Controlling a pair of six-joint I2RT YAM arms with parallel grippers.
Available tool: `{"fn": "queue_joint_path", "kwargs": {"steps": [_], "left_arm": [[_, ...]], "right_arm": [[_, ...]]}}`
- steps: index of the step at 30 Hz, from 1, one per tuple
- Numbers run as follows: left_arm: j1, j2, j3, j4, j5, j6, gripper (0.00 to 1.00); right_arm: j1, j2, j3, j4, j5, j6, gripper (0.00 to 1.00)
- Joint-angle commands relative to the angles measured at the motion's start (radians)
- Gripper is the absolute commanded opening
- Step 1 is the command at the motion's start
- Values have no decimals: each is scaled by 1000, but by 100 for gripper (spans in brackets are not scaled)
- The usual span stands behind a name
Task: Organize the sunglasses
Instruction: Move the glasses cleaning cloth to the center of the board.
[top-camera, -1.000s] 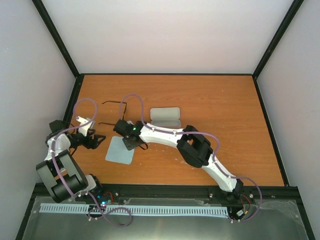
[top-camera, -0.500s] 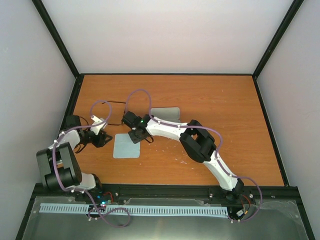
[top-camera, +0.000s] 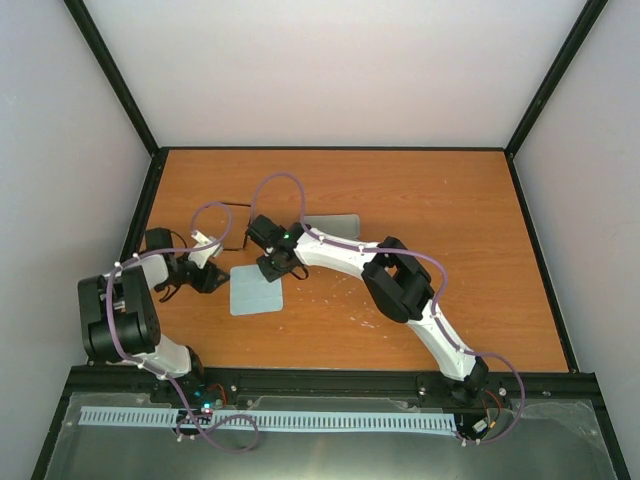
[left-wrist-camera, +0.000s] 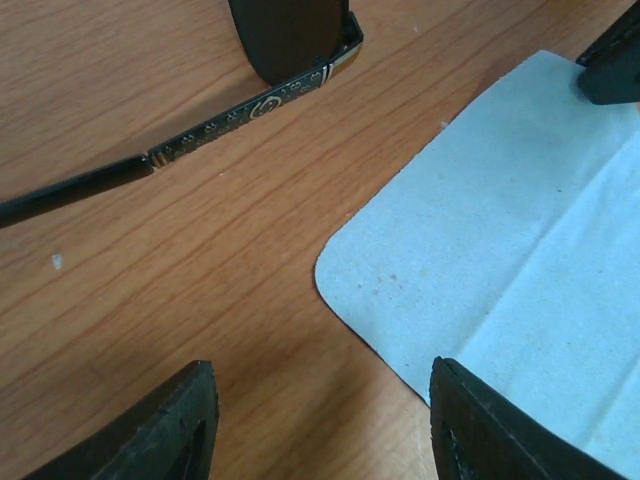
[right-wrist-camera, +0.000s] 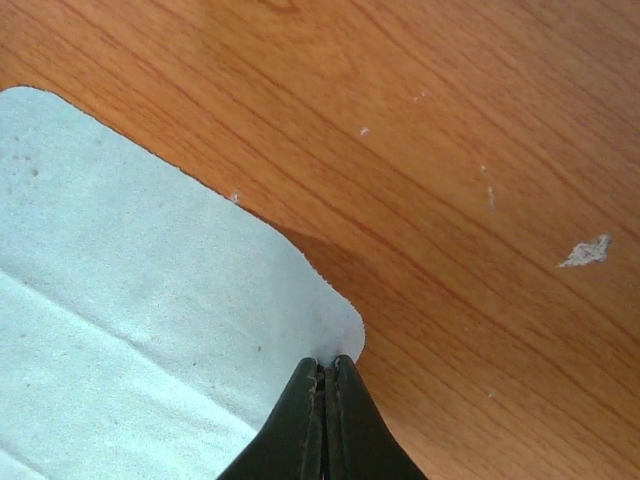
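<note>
On a wood-grain table (top-camera: 450, 200) walled on three sides, two arms work at the left half. The right arm (top-camera: 400, 285) reaches from its base at the near right edge diagonally to the left; the left arm (top-camera: 120, 320) is folded close to the left wall, its wrist turned to the right.

A pale blue-grey cloth (top-camera: 255, 292) lies flat between the two wrists, roughly square, with a soft crease across it in the left wrist view (left-wrist-camera: 500, 260). A case (top-camera: 340, 224) sits just beyond the right arm's forearm, which partly covers it.

The sunglasses (top-camera: 236, 206) rest on the table beyond the cloth and apart from it, left of the case. They are unfolded. In the top view the front runs far-to-near, and the far temple points toward the left wall. The left wrist view shows one dark lens at the top edge. A slim patterned temple (left-wrist-camera: 250, 105) runs from it down and to the left, lying on the wood. The nearer temple is partly hidden in the top view.

The right gripper (top-camera: 277, 272) has its jaws pressed together on the cloth's corner, as the right wrist view (right-wrist-camera: 325, 400) shows; that corner of the cloth (right-wrist-camera: 120, 300) casts a shadow on the wood. The left gripper (top-camera: 215, 278) is spread and holds nothing. In its own view (left-wrist-camera: 320, 430) another rounded corner of the cloth lies ahead of its fingertips.
</note>
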Motion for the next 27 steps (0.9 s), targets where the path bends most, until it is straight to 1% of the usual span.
{"fn": "queue_joint_path", "kwargs": {"steps": [1, 9, 14, 20, 27], "left_arm": [[-30, 29, 20, 68, -36, -30, 59], [-96, 42, -8, 126, -64, -74, 57], [-99, 42, -15, 168, -85, -98, 52], [-113, 74, -13, 155, -141, -90, 48], [-141, 72, -22, 139, -151, -81, 46]], "right_arm": [[-2, 13, 28, -9, -17, -7, 3], [-2, 9, 29, -14, -21, -6, 3], [-1, 8, 22, -18, -22, -5, 3], [0, 6, 23, -18, -24, -3, 3], [0, 7, 18, -18, -24, -3, 3]]}}
